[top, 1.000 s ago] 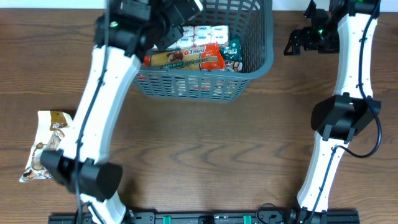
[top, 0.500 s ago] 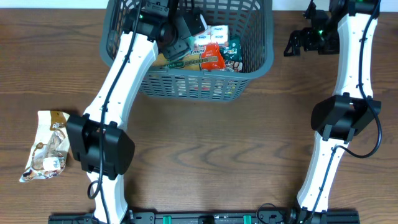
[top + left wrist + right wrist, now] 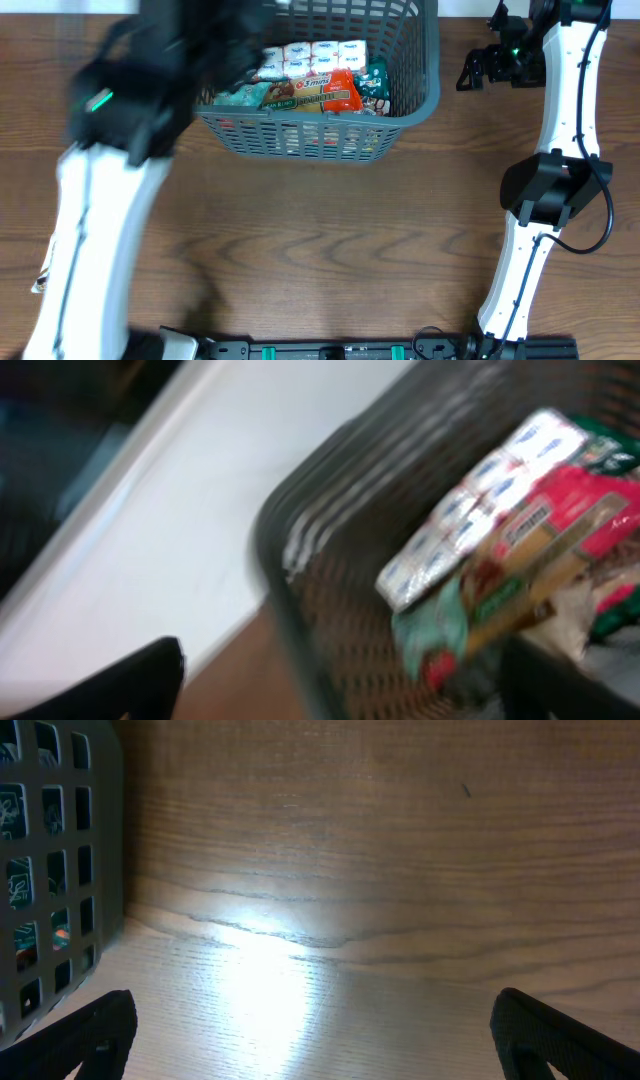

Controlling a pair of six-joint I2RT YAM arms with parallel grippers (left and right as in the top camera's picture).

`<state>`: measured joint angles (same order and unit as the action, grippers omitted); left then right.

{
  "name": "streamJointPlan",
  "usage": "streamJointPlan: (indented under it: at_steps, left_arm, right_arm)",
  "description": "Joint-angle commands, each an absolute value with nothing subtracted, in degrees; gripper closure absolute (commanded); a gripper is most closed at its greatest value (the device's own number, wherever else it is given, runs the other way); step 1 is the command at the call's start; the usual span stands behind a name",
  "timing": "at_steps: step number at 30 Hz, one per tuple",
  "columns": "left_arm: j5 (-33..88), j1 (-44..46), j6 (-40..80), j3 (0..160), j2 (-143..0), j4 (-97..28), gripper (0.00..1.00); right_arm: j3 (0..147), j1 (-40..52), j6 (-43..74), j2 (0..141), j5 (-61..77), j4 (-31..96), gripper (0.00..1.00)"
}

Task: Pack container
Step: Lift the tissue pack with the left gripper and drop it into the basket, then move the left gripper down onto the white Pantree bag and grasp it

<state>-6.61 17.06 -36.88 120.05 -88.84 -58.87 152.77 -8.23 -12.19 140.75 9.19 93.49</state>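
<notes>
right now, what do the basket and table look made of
Basket: likely moulded plastic, dark grey and matte, judging by its even lattice slots and rounded rim.
Table: wood or wood-look laminate, brown with grain lines. The glare in the right wrist view suggests a smooth, slightly glossy finish.

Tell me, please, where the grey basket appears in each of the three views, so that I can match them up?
Overhead: the basket sits at top centre, its far edge cut off by the frame.
Left wrist: blurred, the basket fills the right half, with packets inside.
Right wrist: only the basket's lattice wall shows, at the left edge.
Shared landmark: the wooden table under it.
</notes>
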Motion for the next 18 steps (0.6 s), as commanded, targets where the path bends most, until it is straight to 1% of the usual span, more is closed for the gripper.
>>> streamJointPlan:
  at_steps: [1,3,4,6,8,11,14,17,18]
  left_arm:
    - [-13.6,10.5,-19.9,120.3,-84.7,-65.6,0.05]
    - [-13.5,4.7,-12.9,120.2,-82.4,-71.7,0.05]
    - [-12.8,1.3,-11.4,120.0,-81.4,-74.8,0.05]
    - [-10.7,-4.8,-11.4,119.0,-79.5,-79.2,0.05]
    - [-7.8,-10.7,-11.9,116.7,-77.6,-80.9,0.05]
    - [-1.9,-18.7,-13.0,110.0,-73.8,-78.6,0.05]
    - [0.4,-25.3,-14.2,99.2,-70.1,-74.4,0.04]
    - [1.0,-29.2,-16.3,87.3,-68.3,-68.3,0.01]
    - [1.1,-30.2,-16.9,83.0,-68.1,-65.8,0.01]
  right_arm:
    - [152.8,-8.2,-13.0,140.9,9.4,93.6,0.01]
    - [152.8,-8.2,-13.0,140.9,9.4,93.6,0.01]
    - [152.8,-8.2,-13.0,140.9,9.4,93.5,0.01]
    - [152.8,-8.2,-13.0,140.9,9.4,93.4,0.01]
    - [152.8,-8.2,-13.0,140.9,9.4,93.4,0.01]
    - [152.8,-8.2,-13.0,140.9,9.4,93.4,0.01]
    - [152.8,-8.2,-13.0,140.9,9.4,93.4,0.01]
    - [152.8,-8.2,-13.0,140.9,9.5,93.4,0.01]
    - [152.8,-8.2,-13.0,140.9,9.5,93.4,0.01]
